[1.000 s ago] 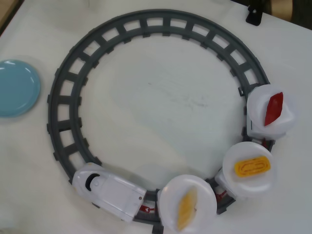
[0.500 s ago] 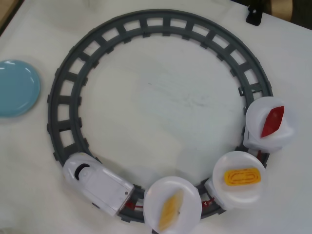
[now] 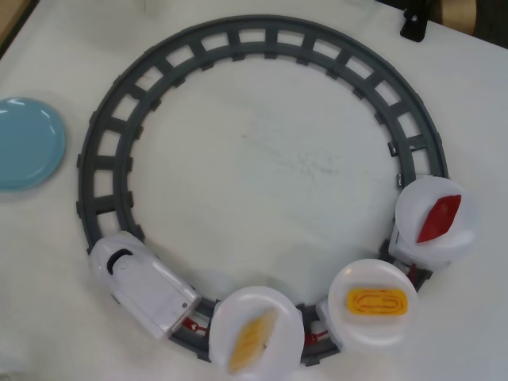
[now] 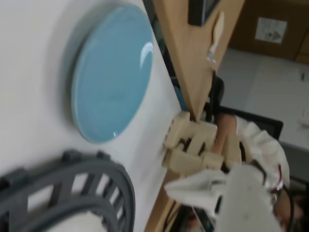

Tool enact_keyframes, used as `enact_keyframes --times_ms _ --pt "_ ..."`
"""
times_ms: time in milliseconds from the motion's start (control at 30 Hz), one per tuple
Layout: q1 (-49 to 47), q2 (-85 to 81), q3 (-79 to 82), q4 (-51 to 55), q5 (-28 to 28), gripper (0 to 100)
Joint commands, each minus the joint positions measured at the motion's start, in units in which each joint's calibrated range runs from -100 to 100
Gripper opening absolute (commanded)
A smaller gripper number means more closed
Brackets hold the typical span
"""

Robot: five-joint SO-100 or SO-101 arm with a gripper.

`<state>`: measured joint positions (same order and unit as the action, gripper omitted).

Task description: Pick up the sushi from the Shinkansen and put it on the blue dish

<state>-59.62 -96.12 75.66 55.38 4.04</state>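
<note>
The white Shinkansen (image 3: 143, 287) stands on the grey ring track (image 3: 262, 38) at the lower left in the overhead view. Behind it run three round white plate cars. The pale yellow-orange sushi (image 3: 252, 341) lies on the first plate car (image 3: 255, 308). The light blue dish (image 3: 28, 143) sits empty at the left edge, outside the track; it also shows in the wrist view (image 4: 111, 72). My gripper (image 4: 168, 170) shows only in the blurred wrist view, beyond the table edge near the dish. Its tan and white jaws look closed together with nothing between them.
A bright yellow grooved piece (image 3: 381, 302) lies on the second plate car and a red diamond piece (image 3: 439, 218) on the third. A black object (image 3: 414, 24) stands at the top right. A wooden board (image 4: 193, 48) lies past the table edge. The track (image 4: 72, 179) curves below the dish.
</note>
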Motion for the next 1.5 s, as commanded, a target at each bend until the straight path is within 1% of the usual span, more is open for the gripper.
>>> enact_keyframes --times_ms 0,200,300,400,567,700,833,900,967,1167,1367,1467 --pt "1.09 5.74 -8.49 1.9 -0.43 28" --pt "1.17 25.73 -24.36 3.43 -0.01 28" --pt "1.26 35.19 -34.09 6.15 0.1 28" --pt "2.93 44.56 -44.28 11.16 1.04 28" --pt "9.27 60.66 -60.51 22.97 4.49 28" --pt "16.23 69.62 -73.05 32.65 8.1 28" --pt "23.71 75.09 -82.07 41.22 14.27 28" --pt "27.41 76.58 -83.87 43.6 17.41 28" --pt "31.01 76.83 -83.15 43.77 20.44 28" --pt "39.82 76.75 -74.22 43.77 27.66 28" --pt "43.34 77.0 -61.87 43.77 31.58 28" --pt "44.48 76.67 -59.25 43.77 32.89 28"
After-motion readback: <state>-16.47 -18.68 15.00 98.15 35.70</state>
